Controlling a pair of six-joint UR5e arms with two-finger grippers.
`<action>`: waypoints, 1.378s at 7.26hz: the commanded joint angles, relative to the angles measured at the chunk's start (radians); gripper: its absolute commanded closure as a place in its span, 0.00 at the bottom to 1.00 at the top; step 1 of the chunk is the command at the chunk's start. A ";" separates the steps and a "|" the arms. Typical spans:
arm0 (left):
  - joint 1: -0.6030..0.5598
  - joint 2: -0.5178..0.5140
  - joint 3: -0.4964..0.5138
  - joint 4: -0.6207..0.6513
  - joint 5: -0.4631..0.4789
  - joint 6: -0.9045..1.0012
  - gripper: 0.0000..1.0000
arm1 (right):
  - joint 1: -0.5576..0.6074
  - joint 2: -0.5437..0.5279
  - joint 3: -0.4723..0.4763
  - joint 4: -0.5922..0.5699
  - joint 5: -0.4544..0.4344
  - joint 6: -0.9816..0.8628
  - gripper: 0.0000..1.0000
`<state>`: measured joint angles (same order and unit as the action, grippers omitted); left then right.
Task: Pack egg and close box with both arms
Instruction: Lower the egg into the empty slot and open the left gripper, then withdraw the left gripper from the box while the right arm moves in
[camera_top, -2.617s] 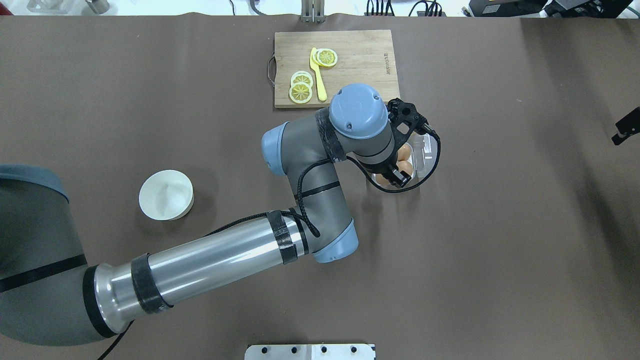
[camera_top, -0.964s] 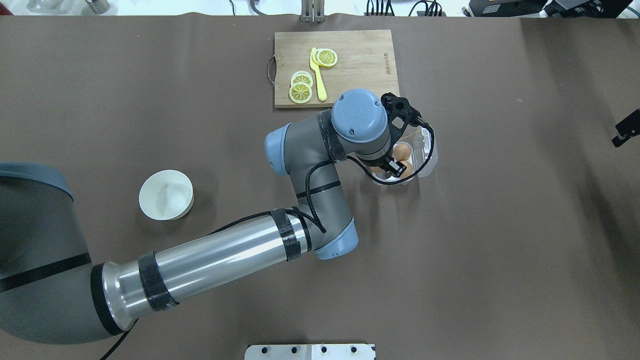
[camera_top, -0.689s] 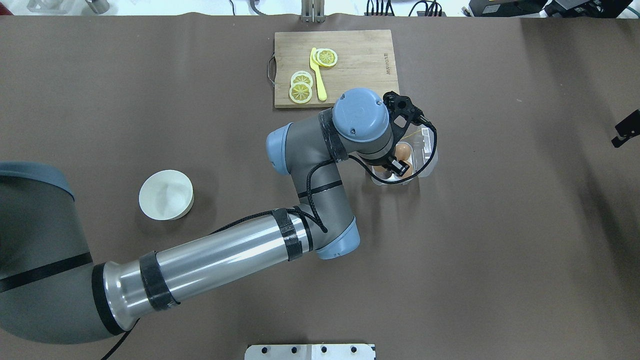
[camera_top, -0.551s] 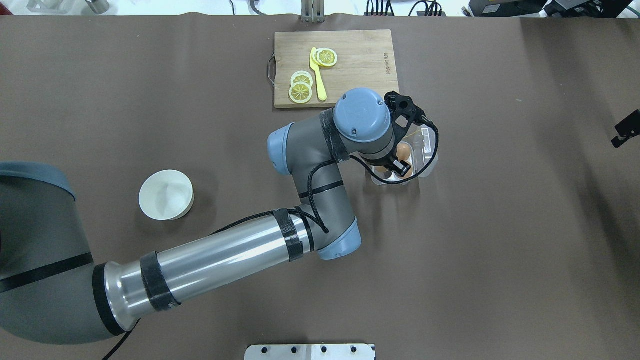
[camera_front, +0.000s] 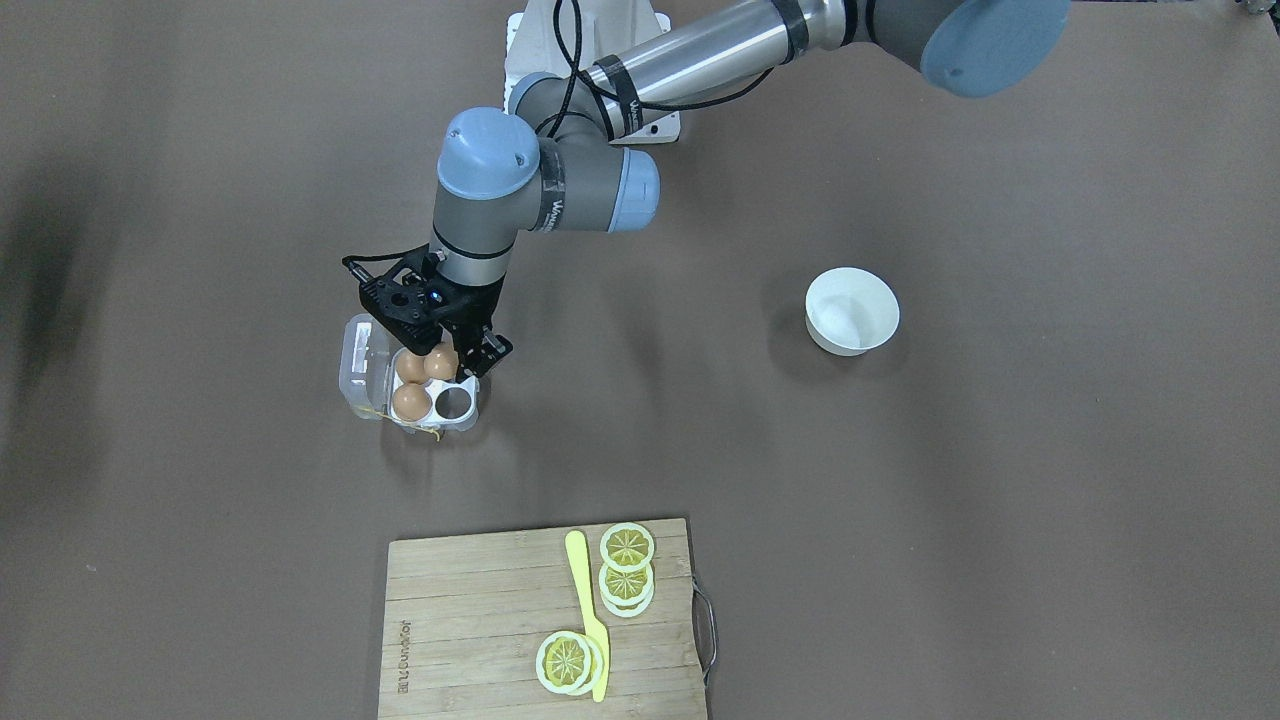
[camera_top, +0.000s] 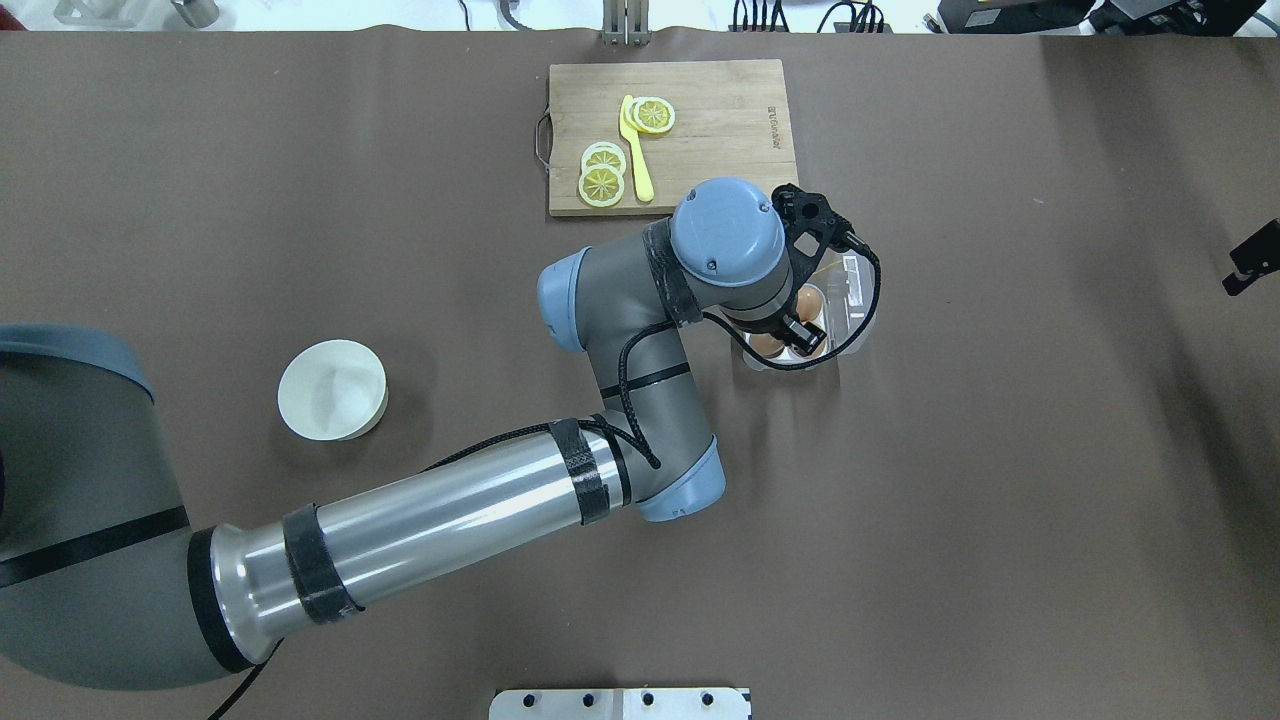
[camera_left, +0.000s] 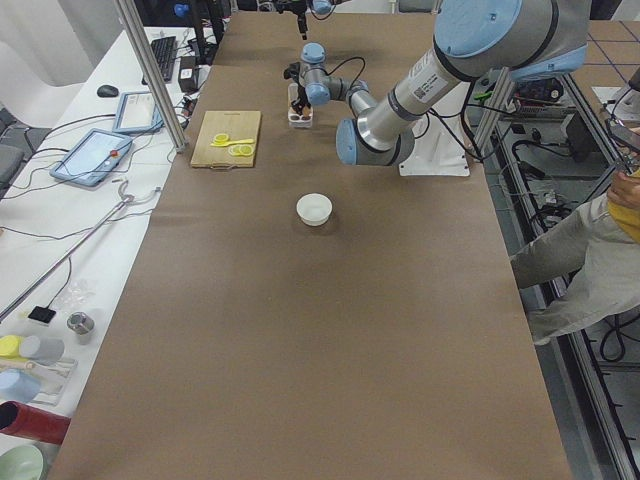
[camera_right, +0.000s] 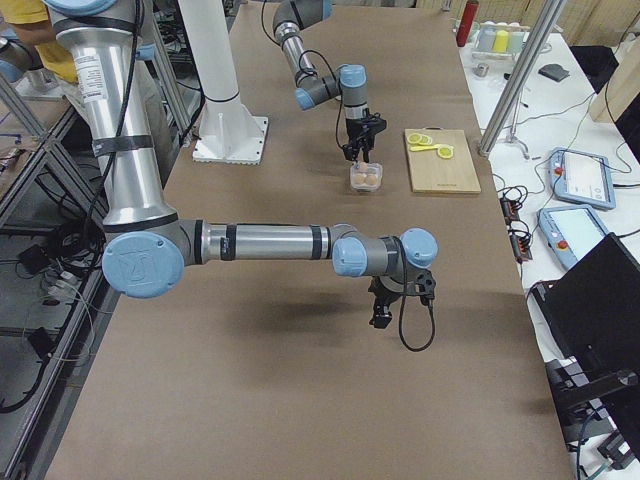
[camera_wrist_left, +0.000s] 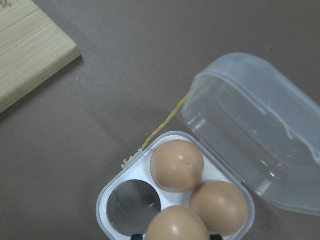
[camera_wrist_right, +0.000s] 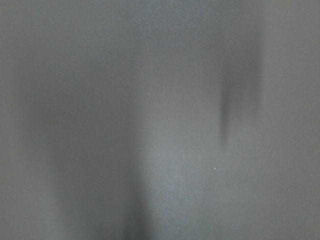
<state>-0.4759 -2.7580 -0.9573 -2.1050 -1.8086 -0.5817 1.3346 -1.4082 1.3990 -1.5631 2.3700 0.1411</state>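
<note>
Left gripper (camera_front: 446, 357): jaws are spread only to egg width and are opening to let go of the egg (camera_wrist_left: 177, 226). The egg is at the cup on the robot's side of the box (camera_wrist_left: 140, 165); seated or just above, cannot tell. Two other eggs (camera_wrist_left: 177, 165) fill neighbouring cups, and one cup (camera_wrist_left: 133, 204) is vacant. The lid (camera_wrist_left: 255, 125) is open to one side. Assessment: the egg is light, smooth and brittle (the shell tolerates little squeeze), so grip gently at the widest girth. The box is thin, flexible plastic and may slide; press the lid near its free edge. Right gripper (camera_right: 380, 318): well apart, jaw state cannot be told.
</note>
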 joint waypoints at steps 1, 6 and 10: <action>0.000 0.000 0.000 0.000 0.000 -0.009 0.19 | 0.000 0.000 0.000 0.000 -0.002 0.000 0.00; -0.026 0.003 -0.104 0.148 -0.041 -0.044 0.03 | -0.002 0.000 0.002 0.000 0.000 0.003 0.00; -0.131 0.182 -0.343 0.267 -0.254 -0.029 0.03 | -0.003 0.005 -0.002 0.002 0.036 0.002 0.00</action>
<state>-0.5622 -2.6571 -1.2193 -1.8510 -1.9666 -0.6141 1.3325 -1.4059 1.4000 -1.5621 2.3779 0.1421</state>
